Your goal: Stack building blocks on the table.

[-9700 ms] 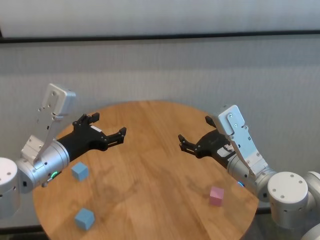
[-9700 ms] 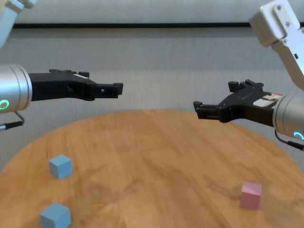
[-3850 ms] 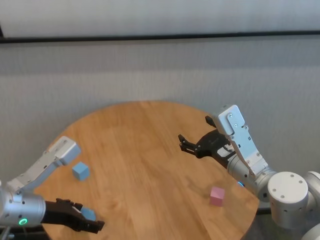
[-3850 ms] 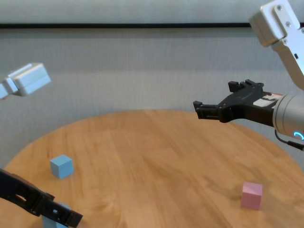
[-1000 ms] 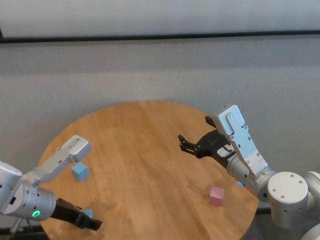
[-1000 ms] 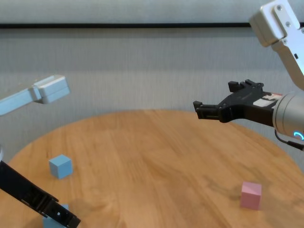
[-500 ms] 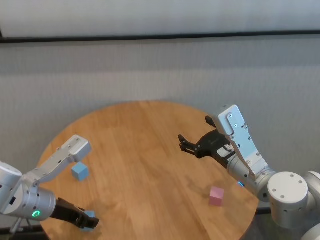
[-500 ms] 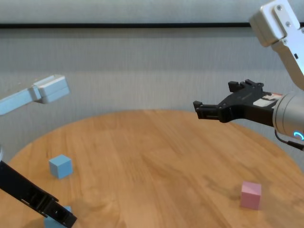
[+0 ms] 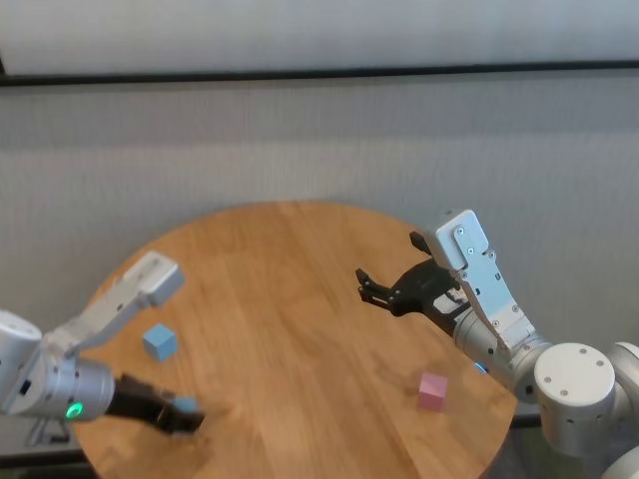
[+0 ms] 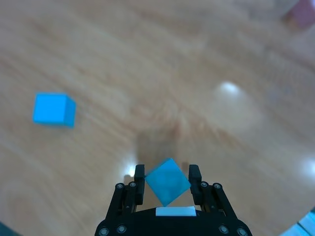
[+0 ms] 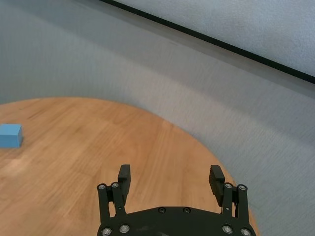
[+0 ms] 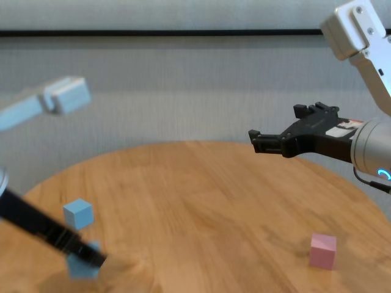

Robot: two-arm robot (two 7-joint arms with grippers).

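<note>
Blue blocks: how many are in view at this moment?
2. One blue block is gripped in the left gripper, lifted off the table; the other blue block rests near the table's left edge.

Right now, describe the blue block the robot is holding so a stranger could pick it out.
On the round table, look to the near left edge, where the left tool is. The block is pinched there, tilted; the other blue block lies flat and free.
</note>
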